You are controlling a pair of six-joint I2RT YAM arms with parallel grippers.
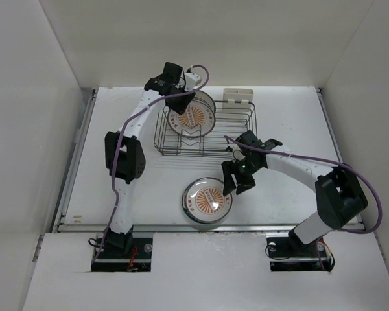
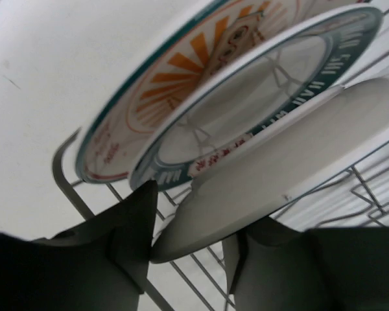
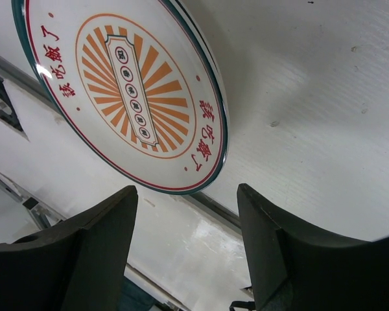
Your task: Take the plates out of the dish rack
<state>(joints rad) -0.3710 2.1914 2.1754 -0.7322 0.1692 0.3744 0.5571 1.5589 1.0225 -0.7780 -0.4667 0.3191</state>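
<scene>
The plates in the dish rack stand on edge at its left end, directly beneath the left hand. Its fingers straddle the rim of the nearest plate across its thickness, though whether they pinch it cannot be told. The right hand, spread wide and empty, lies farther from the rack, just beside a flat plate on the tabletop.
</scene>
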